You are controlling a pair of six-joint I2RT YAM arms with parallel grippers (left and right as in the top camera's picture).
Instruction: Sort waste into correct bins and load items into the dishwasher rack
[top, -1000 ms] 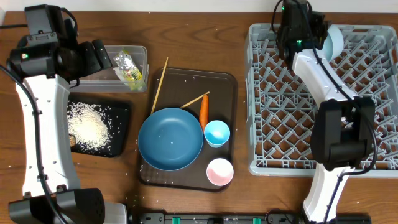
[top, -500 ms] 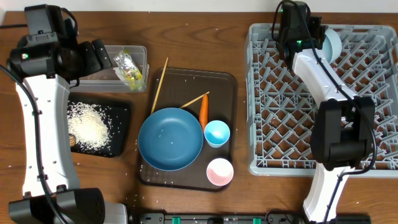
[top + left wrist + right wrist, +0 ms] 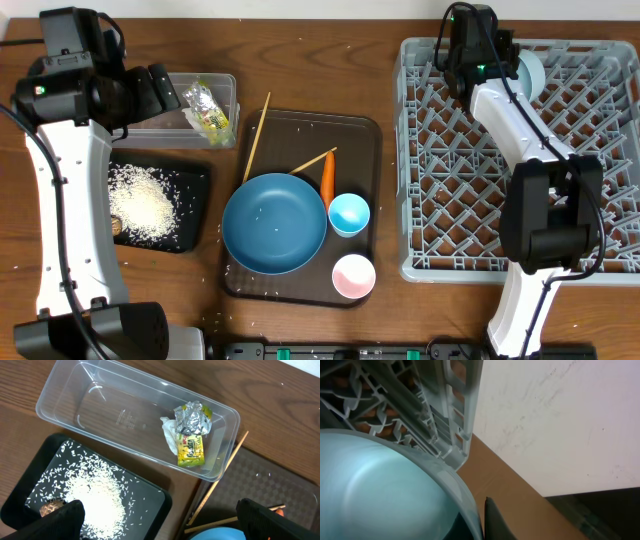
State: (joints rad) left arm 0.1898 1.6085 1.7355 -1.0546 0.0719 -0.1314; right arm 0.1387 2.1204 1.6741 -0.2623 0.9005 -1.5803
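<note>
Bowl [image 3: 530,69] on edge at middle of rack's back side, right pincer [image 3: 506,60] grip unclear, left pincer [image 3: 161,526] spread wide

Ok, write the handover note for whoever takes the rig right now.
Left gripper: open, holding nothing, above the clear tub and black tray.
Right gripper: shut on the light blue bowl, at the back edge of the rack.
Done: wrapper and paper wad in the tub; rice and brown lump on the black tray.
To do: release the bowl; bin the carrot; rack the plate, light blue cup, pink cup and chopsticks, all on or across the serving tray.
</note>
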